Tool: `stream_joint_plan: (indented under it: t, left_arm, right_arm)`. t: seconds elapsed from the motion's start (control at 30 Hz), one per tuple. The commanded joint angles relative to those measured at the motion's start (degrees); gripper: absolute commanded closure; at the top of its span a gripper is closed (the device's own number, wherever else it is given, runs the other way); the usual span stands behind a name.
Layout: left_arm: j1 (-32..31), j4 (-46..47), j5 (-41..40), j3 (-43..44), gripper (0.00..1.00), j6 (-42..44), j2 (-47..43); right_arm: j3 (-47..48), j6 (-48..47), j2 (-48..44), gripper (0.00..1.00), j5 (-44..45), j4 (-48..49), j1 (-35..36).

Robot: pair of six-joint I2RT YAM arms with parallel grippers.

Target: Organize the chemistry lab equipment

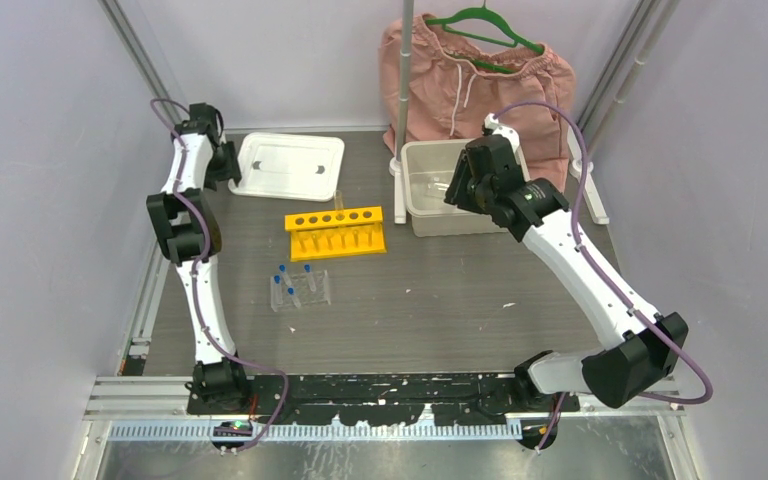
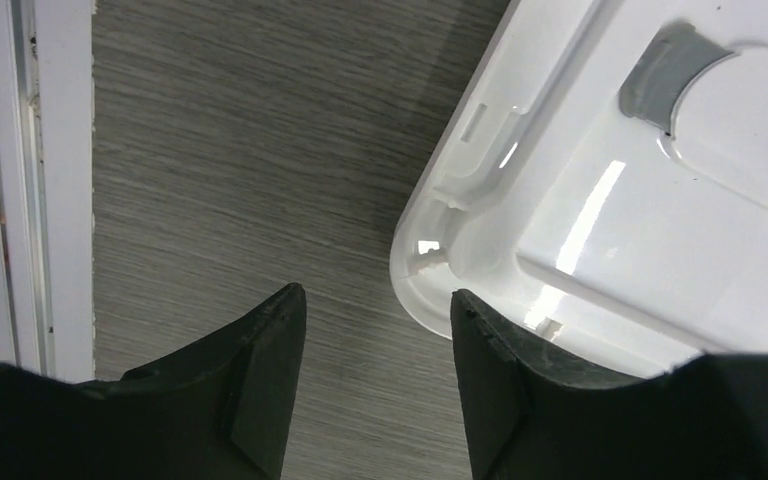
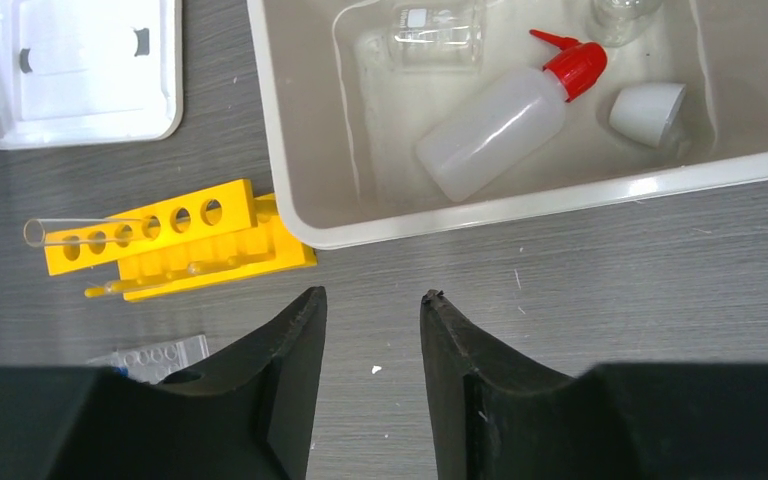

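Left wrist view: the left gripper point(image 2: 376, 300) hangs over the grey table point(image 2: 240, 150). Its two black fingers are well apart with the white lid's corner reaching between them, and it holds nothing. Just beside one finger lies a rounded corner of the single white lid point(image 2: 610, 200), flat on the table. That finger overlaps the lid's rim in the picture; whether it touches cannot be told.

Right wrist view: the right gripper point(image 3: 372, 300) is partly open and empty, above bare table just beside the beige tub point(image 3: 295, 215). Four items lie inside the tub:
- one white squeeze bottle point(image 3: 490, 135) with a red nozzle, on its side
- one tiny white cup point(image 3: 648, 110), tipped over near the nozzle
- two clear glass beakers point(image 3: 435, 35), the second cut off by the picture's edge

Near the tub's corner stands one yellow rack point(image 3: 160, 235) with six holes, and one clear tube point(image 3: 80, 230) stands in one of them. A corner of the clear rack point(image 3: 155, 355) shows beside one finger.

Top view: the lid lies far left, the tub far right, and the yellow rack between them. The one clear rack sits nearer the arms and holds about four blue-capped tubes point(image 1: 285, 285). The left gripper is at the lid's left edge. The right gripper is raised by the tub. Pink shorts point(image 1: 470, 90) on a green hanger point(image 1: 485, 25) hang behind the tub.
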Motion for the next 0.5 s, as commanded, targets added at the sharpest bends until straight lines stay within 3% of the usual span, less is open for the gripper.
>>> stream_joint_plan:
  t: [0.0,0.2,0.37,0.47]
  left_arm:
    - [0.17,3.06,2.52,0.4,0.45,-0.92,0.49]
    - [0.92,3.52,4.6,-0.54,0.57,-1.79,1.63]
    - [1.64,5.05,5.32,-3.07,0.73,-4.05,0.61]
    - [1.68,6.97,4.98,-5.74,0.76,-4.64,-1.14]
  right_arm:
    - [0.51,-0.34,-1.63,0.55,0.71,0.29,1.03]
    - [0.65,-0.34,-1.87,0.58,1.37,-0.43,1.71]
    - [0.5,-0.34,-1.89,0.59,2.25,-0.85,2.38]
    - [0.33,-0.34,-1.78,0.59,2.48,-0.99,2.7]
